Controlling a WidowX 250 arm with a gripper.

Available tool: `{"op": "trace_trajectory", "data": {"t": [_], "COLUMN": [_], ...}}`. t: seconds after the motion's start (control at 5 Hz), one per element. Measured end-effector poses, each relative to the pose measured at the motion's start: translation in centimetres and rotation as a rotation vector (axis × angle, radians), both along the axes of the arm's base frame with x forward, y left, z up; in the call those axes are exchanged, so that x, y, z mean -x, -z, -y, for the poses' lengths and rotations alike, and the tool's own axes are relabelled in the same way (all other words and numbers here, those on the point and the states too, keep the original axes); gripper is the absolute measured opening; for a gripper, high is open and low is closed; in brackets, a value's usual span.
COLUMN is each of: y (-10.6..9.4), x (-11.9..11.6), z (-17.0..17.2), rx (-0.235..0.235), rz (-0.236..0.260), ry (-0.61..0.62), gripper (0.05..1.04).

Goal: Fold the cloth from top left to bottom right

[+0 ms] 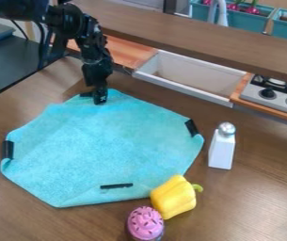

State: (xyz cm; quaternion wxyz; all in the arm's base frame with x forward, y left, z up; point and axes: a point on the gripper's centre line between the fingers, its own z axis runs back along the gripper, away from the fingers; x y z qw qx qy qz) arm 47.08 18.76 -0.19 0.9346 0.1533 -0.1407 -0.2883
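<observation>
The gripper (pixel 99 100) hangs down at a slant at the top edge of the cloth, its tip at the cloth's upper corner; whether it holds the fabric is unclear. Spread on the table, the turquoise cloth (pixel 105 146) has black clips or strips at its left edge, right edge and near its bottom edge, and a dark piece beside the gripper at the top. Its borders look slightly curled at the left and right.
A yellow pepper (pixel 173 196) touches or nearly touches the cloth's lower right edge, with a pink-topped cupcake (pixel 146 224) just below it. A white shaker (pixel 222 147) stands to the right. Behind are a sink (pixel 193 80), a stove (pixel 272 95) and a raised wooden shelf (pixel 202 40).
</observation>
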Motion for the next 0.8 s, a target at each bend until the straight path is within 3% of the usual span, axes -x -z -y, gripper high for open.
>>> {"op": "trace_trajectory", "data": {"t": [0.4,0.6,0.8], "y": [0.66,0.64,0.92], "x": [-0.92,-0.96,-0.81], "z": [0.12,0.11,0.27], "rx": [0.038,0.033,0.036], "rz": [-0.045,-0.044,-0.041], "ry": [0.012,0.024,0.031], "gripper": [0.41,0.197,0.085]}}
